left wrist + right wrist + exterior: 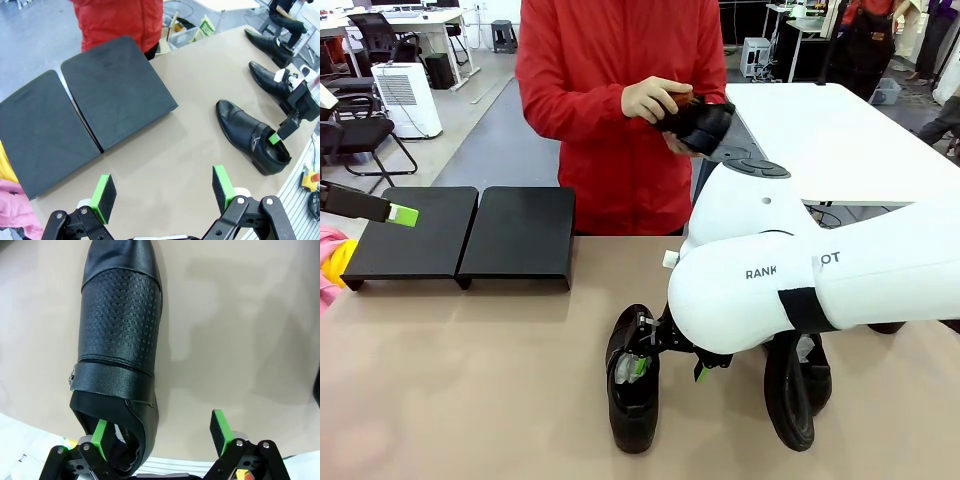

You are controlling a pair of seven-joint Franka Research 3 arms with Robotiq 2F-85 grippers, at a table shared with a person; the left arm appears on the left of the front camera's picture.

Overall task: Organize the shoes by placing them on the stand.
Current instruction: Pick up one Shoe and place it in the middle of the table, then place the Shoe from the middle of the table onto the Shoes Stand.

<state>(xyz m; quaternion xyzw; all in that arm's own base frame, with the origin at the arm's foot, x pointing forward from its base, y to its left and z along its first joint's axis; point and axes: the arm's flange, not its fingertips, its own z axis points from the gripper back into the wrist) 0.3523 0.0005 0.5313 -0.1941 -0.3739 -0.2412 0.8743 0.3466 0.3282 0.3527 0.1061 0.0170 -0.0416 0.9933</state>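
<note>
The stand (460, 235) lies bare at the table's far left as two black slanted panels, seen from above as the stand (100, 100). My left gripper (404, 214) hovers over the table in front of it and is open (162, 192) with nothing in it. A black shoe (632, 385) lies near the front middle. My right gripper (670, 368) is open astride that shoe (122, 330), one finger (100, 437) inside its heel opening and the other outside. A second shoe (798, 385) stands upright under my right arm. The person's hands hold a third shoe (698, 125).
Pink and yellow cloth (332, 262) sits at the table's left edge beside the stand. The left wrist view shows two more shoes (272, 82) (265, 42) in a row past the near one (250, 135). My big white right arm (800, 270) blocks the table's right half.
</note>
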